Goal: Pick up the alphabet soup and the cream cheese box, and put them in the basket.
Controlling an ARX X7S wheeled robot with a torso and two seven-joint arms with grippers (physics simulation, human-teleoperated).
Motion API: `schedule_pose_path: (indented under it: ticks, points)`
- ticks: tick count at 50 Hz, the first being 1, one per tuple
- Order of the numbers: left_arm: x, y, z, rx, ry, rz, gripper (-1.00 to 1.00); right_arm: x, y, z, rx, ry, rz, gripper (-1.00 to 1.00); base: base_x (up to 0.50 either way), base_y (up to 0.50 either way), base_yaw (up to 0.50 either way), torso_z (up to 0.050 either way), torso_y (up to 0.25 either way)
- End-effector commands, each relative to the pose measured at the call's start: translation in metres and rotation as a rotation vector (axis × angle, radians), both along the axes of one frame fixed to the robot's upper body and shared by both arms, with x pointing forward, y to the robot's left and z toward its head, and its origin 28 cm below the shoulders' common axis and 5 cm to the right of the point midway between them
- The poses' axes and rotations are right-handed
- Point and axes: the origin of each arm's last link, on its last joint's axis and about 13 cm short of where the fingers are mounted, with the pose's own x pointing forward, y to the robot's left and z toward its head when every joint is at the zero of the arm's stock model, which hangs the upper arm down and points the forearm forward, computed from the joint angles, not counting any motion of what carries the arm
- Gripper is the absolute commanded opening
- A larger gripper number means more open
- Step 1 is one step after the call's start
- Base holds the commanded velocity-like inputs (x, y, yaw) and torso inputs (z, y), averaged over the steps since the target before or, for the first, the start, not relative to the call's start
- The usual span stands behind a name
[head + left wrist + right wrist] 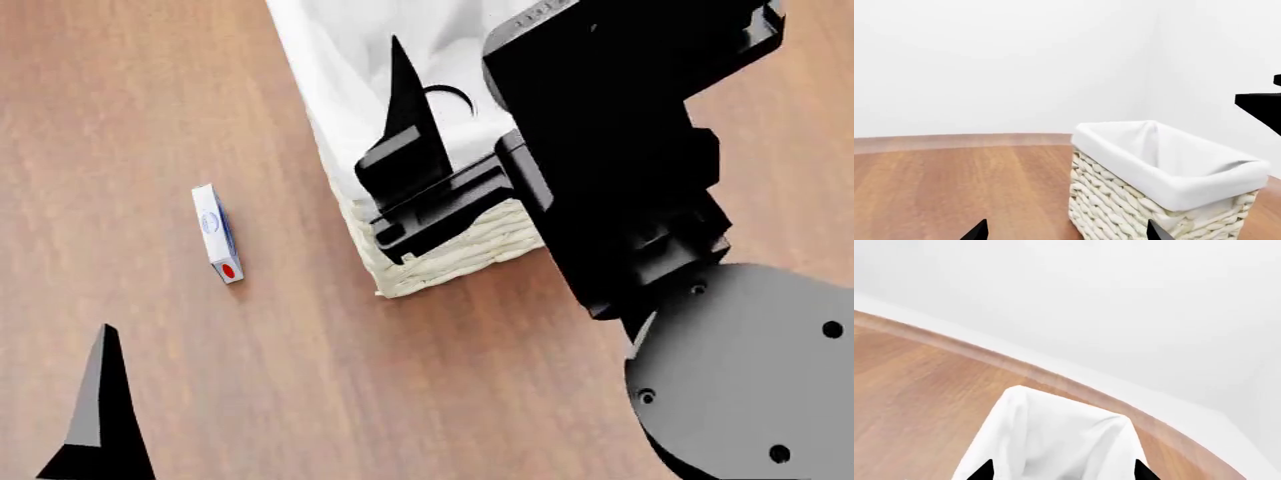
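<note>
The cream cheese box [215, 234] lies flat on the wooden floor, left of the basket [447, 248]. The basket's white cloth lining also shows in the left wrist view [1167, 165] and the right wrist view [1054, 435]. My right gripper [1062, 472] is open and empty, directly above the basket's lining. One of its fingers [400, 100] points over the basket. My left gripper [1066, 232] is open and empty, low over the floor beside the basket. One of its fingertips [100, 400] is nearer to me than the box. No alphabet soup can shows clearly. A dark curved edge inside the basket cannot be identified.
The wooden floor [160, 100] stretches to a white wall with a brown skirting [954, 141]. My right arm's black links [627, 180] cover much of the basket and the floor to its right.
</note>
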Motion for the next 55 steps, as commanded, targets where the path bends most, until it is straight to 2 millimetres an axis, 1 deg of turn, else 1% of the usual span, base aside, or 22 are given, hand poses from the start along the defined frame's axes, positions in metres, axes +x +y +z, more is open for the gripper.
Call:
schedule_pose_path:
  ticks: [1, 2, 3, 4, 5, 6, 7, 10, 12, 13, 14, 15, 17, 20, 22, 28, 32, 37, 44, 49, 52, 55]
  points:
    - [-0.003, -0.003, 0.000, 0.004, -0.002, -0.020, 1.00, -0.045, 0.000, -0.036, 0.063, -0.015, 0.001, 1.00, 0.00, 0.00, 0.00, 0.000, 0.000]
    - [-0.003, -0.002, 0.000, 0.003, 0.001, -0.016, 1.00, -0.049, 0.000, -0.036, 0.048, -0.030, -0.010, 1.00, 0.00, 0.00, 0.00, 0.000, 0.000]
    - [-0.003, -0.002, -0.001, 0.005, 0.001, -0.014, 1.00, -0.053, 0.001, -0.041, 0.062, -0.018, 0.004, 1.00, 0.00, 0.00, 0.00, 0.000, 0.000]
    - [-0.003, -0.002, -0.001, 0.004, 0.002, -0.014, 1.00, -0.055, 0.000, -0.038, 0.046, -0.061, -0.025, 1.00, 0.00, 0.00, 0.00, 0.000, 0.000]
    - [-0.004, -0.002, 0.000, 0.001, 0.001, -0.013, 1.00, -0.063, 0.000, -0.043, 0.092, -0.040, -0.004, 1.00, 0.00, 0.00, 0.00, 0.000, 0.000]
    - [-0.004, -0.002, 0.000, 0.001, 0.001, -0.013, 1.00, -0.063, 0.000, -0.044, 0.092, -0.040, -0.004, 1.00, 0.00, 0.00, 0.00, 0.000, 0.000]
    - [-0.004, -0.002, -0.001, 0.002, 0.002, -0.011, 1.00, -0.068, 0.000, -0.043, 0.085, -0.055, -0.014, 1.00, 0.00, 0.00, 0.00, 0.000, 0.000]
    - [-0.003, 0.000, -0.001, 0.000, 0.002, -0.007, 1.00, -0.079, 0.001, -0.054, 0.130, -0.036, -0.019, 1.00, 0.00, 0.00, 0.00, 0.000, 0.000]
    - [-0.003, 0.000, -0.001, 0.001, 0.002, -0.005, 1.00, -0.081, 0.001, -0.061, 0.104, -0.074, -0.060, 1.00, 0.00, 0.00, 0.00, 0.000, 0.000]
    - [-0.003, 0.000, -0.001, 0.002, 0.001, -0.005, 1.00, -0.084, 0.002, -0.070, 0.137, -0.026, -0.030, 1.00, 0.00, 0.00, 0.00, 0.000, 0.000]
    - [-0.003, 0.000, -0.001, 0.001, 0.002, -0.007, 1.00, -0.084, 0.002, -0.070, 0.134, -0.039, -0.050, 1.00, 0.00, 0.00, 0.00, 0.000, 0.000]
    - [-0.003, -0.001, -0.001, 0.003, 0.002, -0.008, 1.00, -0.085, 0.003, -0.079, 0.114, -0.055, -0.071, 1.00, 0.00, 0.00, 0.00, 0.000, 0.000]
    - [-0.003, -0.001, -0.001, 0.001, 0.002, -0.010, 1.00, -0.087, 0.004, -0.079, 0.114, -0.058, -0.075, 1.00, 0.00, 0.00, 0.00, 0.000, 0.000]
    - [-0.002, -0.001, -0.002, 0.005, 0.005, -0.011, 1.00, -0.088, 0.003, -0.087, 0.113, -0.090, -0.104, 1.00, 0.00, 0.00, 0.00, 0.000, 0.000]
    - [-0.002, -0.002, -0.002, 0.007, 0.004, -0.012, 1.00, -0.091, 0.004, -0.092, 0.125, -0.091, -0.084, 1.00, 0.00, 0.00, 0.00, 0.000, 0.000]
    - [-0.002, -0.003, -0.001, 0.004, 0.002, -0.016, 1.00, -0.092, 0.005, -0.104, 0.148, -0.077, -0.088, 1.00, 0.00, 0.00, 0.00, 0.000, 0.000]
    - [0.000, -0.003, -0.001, 0.003, 0.007, -0.024, 1.00, -0.091, 0.004, -0.116, 0.153, -0.067, -0.102, 1.00, 0.00, 0.00, 0.00, 0.000, 0.000]
    - [0.001, -0.004, 0.003, 0.011, 0.002, -0.037, 1.00, -0.088, 0.002, -0.116, 0.147, -0.063, -0.110, 1.00, 0.00, 0.00, 0.00, 0.000, 0.000]
    - [0.006, -0.004, 0.001, 0.034, 0.012, -0.028, 1.00, -0.085, 0.002, -0.120, 0.167, -0.068, -0.121, 1.00, 0.00, 0.00, 0.00, 0.000, 0.000]
    - [0.015, -0.005, 0.004, 0.026, 0.030, -0.048, 1.00, -0.084, 0.002, -0.120, 0.167, -0.074, -0.116, 1.00, 0.00, 0.00, 0.00, 0.000, 0.000]
    - [0.027, -0.006, 0.001, 0.024, 0.090, -0.077, 1.00, -0.083, 0.002, -0.121, 0.169, -0.070, -0.113, 1.00, 0.00, 0.00, 0.00, 0.000, 0.000]
    - [0.036, -0.005, 0.003, 0.006, 0.100, -0.081, 1.00, -0.082, 0.003, -0.122, 0.167, -0.066, -0.110, 1.00, 0.00, 0.00, 0.00, 0.000, 0.000]
